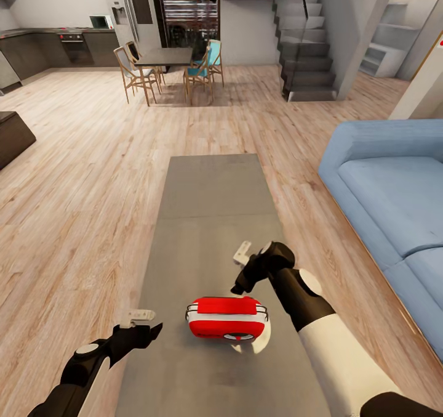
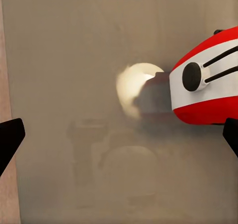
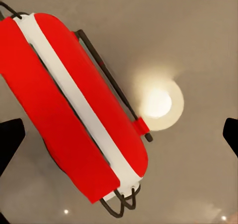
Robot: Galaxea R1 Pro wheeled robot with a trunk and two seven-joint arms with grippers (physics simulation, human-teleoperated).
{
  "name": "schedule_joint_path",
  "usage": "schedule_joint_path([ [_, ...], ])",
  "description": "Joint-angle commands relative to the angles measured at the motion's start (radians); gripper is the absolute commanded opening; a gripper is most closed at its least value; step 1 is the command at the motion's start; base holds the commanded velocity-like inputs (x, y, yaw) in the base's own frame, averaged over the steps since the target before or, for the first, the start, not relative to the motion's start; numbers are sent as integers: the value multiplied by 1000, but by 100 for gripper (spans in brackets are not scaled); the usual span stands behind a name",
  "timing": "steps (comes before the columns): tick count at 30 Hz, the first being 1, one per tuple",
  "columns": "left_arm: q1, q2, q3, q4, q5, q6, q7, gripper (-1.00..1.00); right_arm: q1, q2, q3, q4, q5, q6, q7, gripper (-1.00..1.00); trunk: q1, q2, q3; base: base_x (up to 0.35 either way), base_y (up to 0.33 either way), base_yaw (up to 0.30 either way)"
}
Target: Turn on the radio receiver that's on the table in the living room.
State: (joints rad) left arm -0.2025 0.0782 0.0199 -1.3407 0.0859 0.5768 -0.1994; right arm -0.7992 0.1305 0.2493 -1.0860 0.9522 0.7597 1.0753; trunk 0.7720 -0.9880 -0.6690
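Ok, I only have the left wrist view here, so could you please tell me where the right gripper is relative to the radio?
Observer: In the head view the right gripper hovers just beyond the radio receiver, near its right end, not touching it.
Operator: Is it open?
Observer: Yes, the right wrist view shows its fingertips wide apart, with the radio receiver lying below between them.
Operator: And where is my left gripper?
Observer: The left gripper is at the table's left edge, left of the radio receiver and apart from it.
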Motion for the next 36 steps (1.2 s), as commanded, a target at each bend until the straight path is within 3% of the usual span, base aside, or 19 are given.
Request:
schedule_joint_path([
  [1, 0, 0, 0, 0, 0, 0, 0, 100, -3, 1, 0, 7, 0, -2, -1, 100, 0, 0, 0, 0, 0, 0],
  [4, 0, 0, 0, 0, 0, 0, 1, 100, -24, 4, -1, 43, -3, -6, -5, 100, 0, 0, 0, 0, 0, 0],
  [5, 0, 0, 0, 0, 0, 0, 1, 100, -48, 7, -4, 98, -7, -7, -8, 100, 0, 0, 0, 0, 0, 0],
  [13, 0, 0, 0, 0, 0, 0, 1, 100, -56, 26, -6, 149, -10, -15, -24, 100, 0, 0, 0, 0, 0, 0],
  [18, 0, 1, 0, 0, 0, 0, 1, 100, -57, 44, -7, 217, -11, -50, -88, 100, 0, 0, 0, 0, 0, 0],
  [36, -1, 2, 0, 0, 1, 0, 1, 100, -57, 44, -8, 285, -26, -75, -158, 100, 0, 0, 0, 0, 0, 0],
])
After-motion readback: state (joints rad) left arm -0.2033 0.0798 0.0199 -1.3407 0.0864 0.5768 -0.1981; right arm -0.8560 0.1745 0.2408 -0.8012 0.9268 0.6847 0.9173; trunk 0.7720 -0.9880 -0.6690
